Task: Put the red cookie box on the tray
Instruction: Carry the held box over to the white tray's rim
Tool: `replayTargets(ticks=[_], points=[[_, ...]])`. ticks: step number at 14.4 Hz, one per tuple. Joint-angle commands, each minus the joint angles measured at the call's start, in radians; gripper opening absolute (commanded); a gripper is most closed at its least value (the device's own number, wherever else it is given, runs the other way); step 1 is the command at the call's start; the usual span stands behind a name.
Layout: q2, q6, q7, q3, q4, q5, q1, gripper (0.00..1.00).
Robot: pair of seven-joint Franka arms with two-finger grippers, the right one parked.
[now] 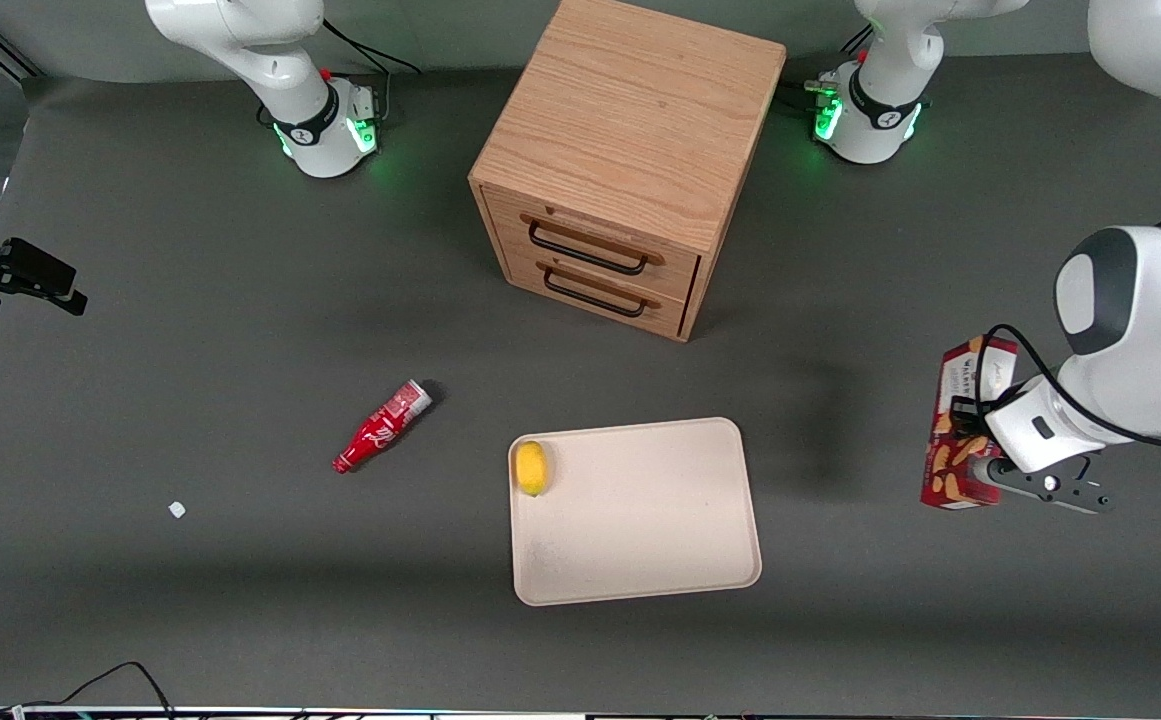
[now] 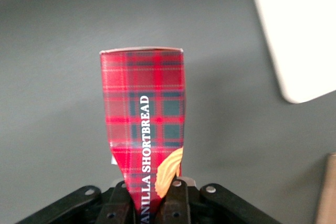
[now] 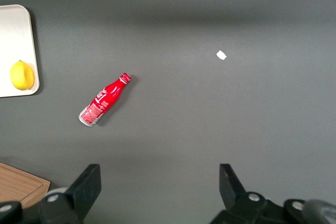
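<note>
Nearest the front camera lies your tray [image 1: 640, 540], bare but for a lemon [image 1: 532, 467] at one edge, so there is room to set things down. Farther back than the tray stands the cabinet [image 1: 630, 150]. Well off the tray, toward the working arm's end, your gripper [image 2: 149, 203] has its fingers clamped on the box [image 2: 144, 124], seemingly lifted clear for carrying. Toward the parked arm's end lies a bottle [image 1: 380, 427].

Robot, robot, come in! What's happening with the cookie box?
Tool shut on red cookie box, toward working arm's end. Tray waiting, lemon on its edge. Path open.
</note>
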Motion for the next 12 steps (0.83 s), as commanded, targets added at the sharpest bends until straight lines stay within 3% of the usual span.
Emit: replayTargets(ticks=[1,5,9,12], points=[[0.113,-0.092,-0.118,-0.007,0.217,-0.030,-0.066,0.00],[0.242,-0.045,-0.350,-0.087,0.369,-0.030,-0.103,0.00],[0.361,0.107,-0.544,-0.087,0.431,-0.018,-0.197,0.00],[0.433,0.179,-0.670,-0.084,0.428,0.083,-0.258,0.00]])
